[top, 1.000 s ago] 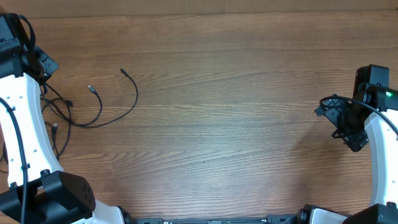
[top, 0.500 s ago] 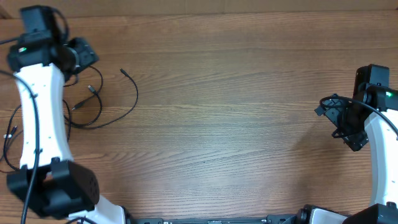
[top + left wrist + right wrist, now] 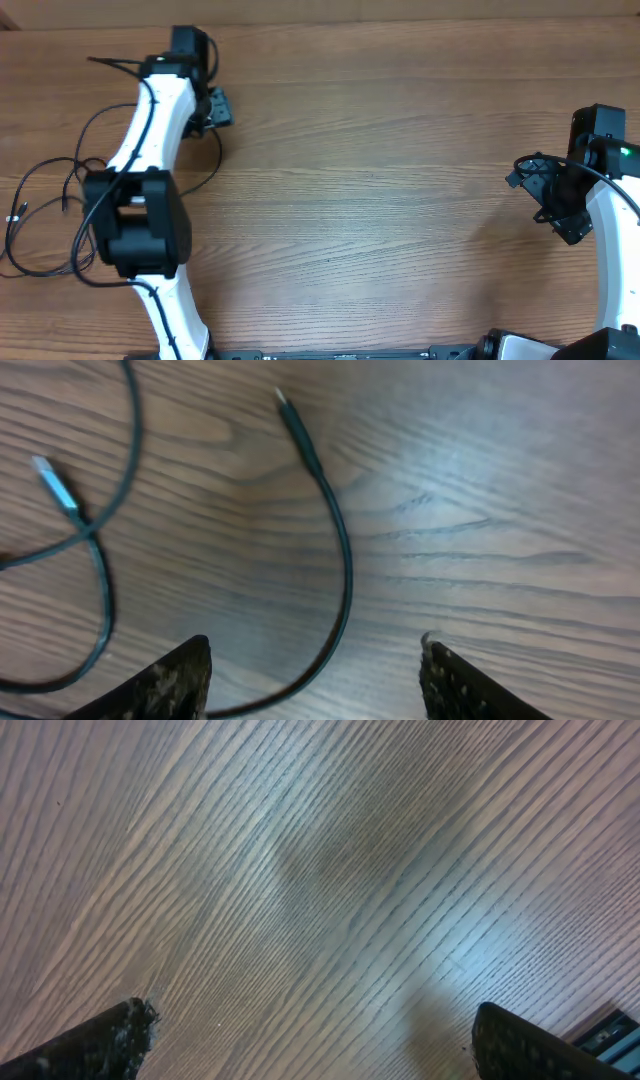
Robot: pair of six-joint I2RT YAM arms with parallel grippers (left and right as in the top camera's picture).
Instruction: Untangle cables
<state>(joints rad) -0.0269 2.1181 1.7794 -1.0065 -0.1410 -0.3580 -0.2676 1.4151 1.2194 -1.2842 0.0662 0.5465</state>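
Little looks untangled so far: the cables (image 3: 345, 560) lie on the bench (image 3: 500, 510), one curving between the wide-spread, empty left fingers (image 3: 170, 680), others crossing just beyond its left-hand tip, while the right fingers (image 3: 100, 1040) gape over bare wood, well apart.

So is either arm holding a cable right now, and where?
Nothing is held: the left fingers stand open above a cable, the right fingers open over the table.

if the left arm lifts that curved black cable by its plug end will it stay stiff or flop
Probably floppy: the cable lies in a loose curve on the table, so it should droop. It looks very thin, so likely light. Pushed, it would likely bend rather than roll.
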